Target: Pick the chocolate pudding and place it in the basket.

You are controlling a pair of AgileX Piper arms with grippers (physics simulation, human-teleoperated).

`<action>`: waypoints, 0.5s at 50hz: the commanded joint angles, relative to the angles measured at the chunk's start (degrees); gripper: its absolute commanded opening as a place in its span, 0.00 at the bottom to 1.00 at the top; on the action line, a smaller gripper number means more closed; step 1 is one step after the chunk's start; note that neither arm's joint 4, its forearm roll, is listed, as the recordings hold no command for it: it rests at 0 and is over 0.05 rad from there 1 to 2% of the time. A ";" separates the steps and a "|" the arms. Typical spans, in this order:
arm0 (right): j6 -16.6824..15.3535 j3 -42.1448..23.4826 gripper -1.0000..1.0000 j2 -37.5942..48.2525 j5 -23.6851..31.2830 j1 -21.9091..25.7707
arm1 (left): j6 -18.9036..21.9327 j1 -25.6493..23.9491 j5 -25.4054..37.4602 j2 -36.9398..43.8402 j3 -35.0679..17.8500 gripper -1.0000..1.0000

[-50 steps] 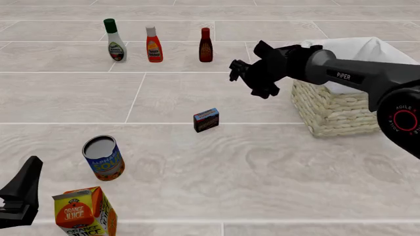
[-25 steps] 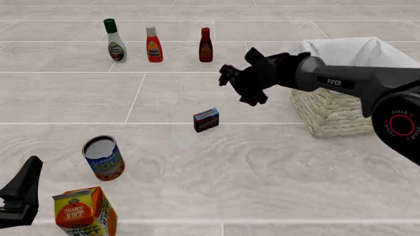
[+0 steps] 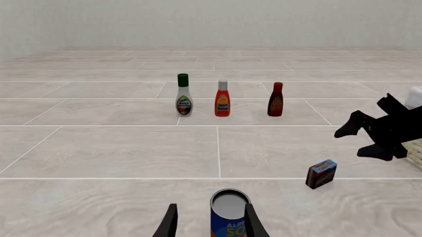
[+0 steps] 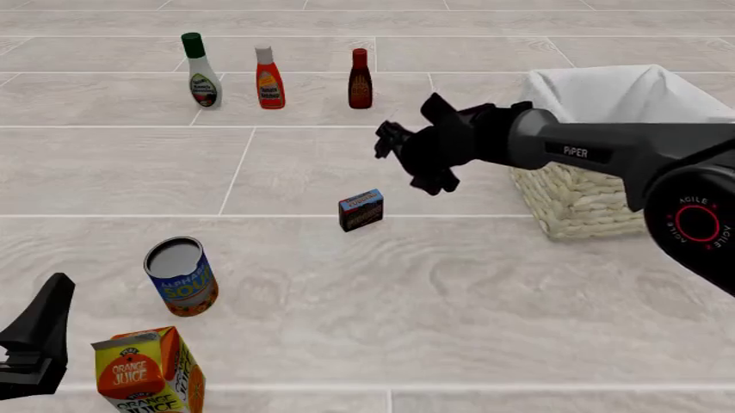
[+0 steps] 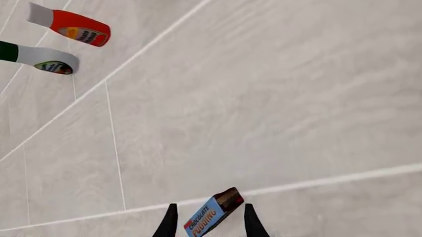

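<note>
My right gripper [image 4: 404,159] hangs with fingers apart, holding nothing, above and just behind the chocolate pudding [image 4: 361,210] — in its wrist view the box sits between the fingertips. The pudding stands on the table, well left of the basket [image 4: 586,194]; grasp, carry and drop all remain, I judge.

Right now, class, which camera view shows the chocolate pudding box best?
The front view: the chocolate pudding stands whole and unobstructed on the table. The left wrist view shows it whole and slightly larger, but off to one side. The right wrist view shows its label, cropped at the frame edge.
</note>
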 commanded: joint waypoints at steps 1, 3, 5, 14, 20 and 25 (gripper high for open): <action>0.74 0.23 1.00 0.62 -0.50 0.22 | 0.00 0.00 0.00 0.00 0.00 1.00; 0.76 0.15 1.00 0.83 -0.58 0.19 | 0.00 0.00 0.00 0.00 0.00 1.00; 0.90 0.10 1.00 0.95 -0.59 0.27 | 0.00 0.00 0.00 0.00 0.00 1.00; 1.55 -0.73 1.00 2.00 -0.76 0.66 | 0.00 0.00 0.00 0.00 0.00 1.00; 2.00 -0.99 1.00 2.77 -0.91 1.10 | 0.00 0.00 0.00 0.00 0.00 1.00; 2.21 -0.97 1.00 3.15 -1.13 1.22 | 0.00 0.00 0.00 0.00 0.00 1.00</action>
